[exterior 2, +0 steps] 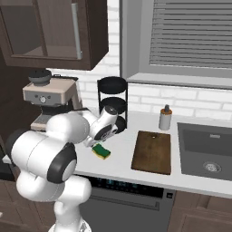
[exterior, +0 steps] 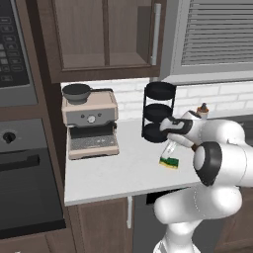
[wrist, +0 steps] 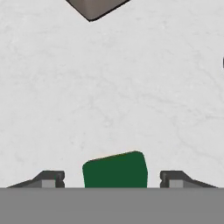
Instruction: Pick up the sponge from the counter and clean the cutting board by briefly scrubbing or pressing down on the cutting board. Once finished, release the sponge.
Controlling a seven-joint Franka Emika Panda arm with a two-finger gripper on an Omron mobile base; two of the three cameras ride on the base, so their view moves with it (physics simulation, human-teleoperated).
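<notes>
Your desk (exterior 2: 122, 167) carries the cutting board (exterior 2: 152, 152), well apart from the pincer (wrist: 112, 179). Your pincer is released, fingers (wrist: 48, 178) spread either side of the sponge (wrist: 115, 169), which lies flat on the desk between them, untouched.

Sponge (exterior 2: 101, 151) on counter (exterior 2: 118, 165), left of cutting board (exterior 2: 152, 152)

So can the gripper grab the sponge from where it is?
Probably yes. The gripper is open right above the sponge, one finger on each side with a gap to spare, and nothing on the counter blocks it.
</notes>
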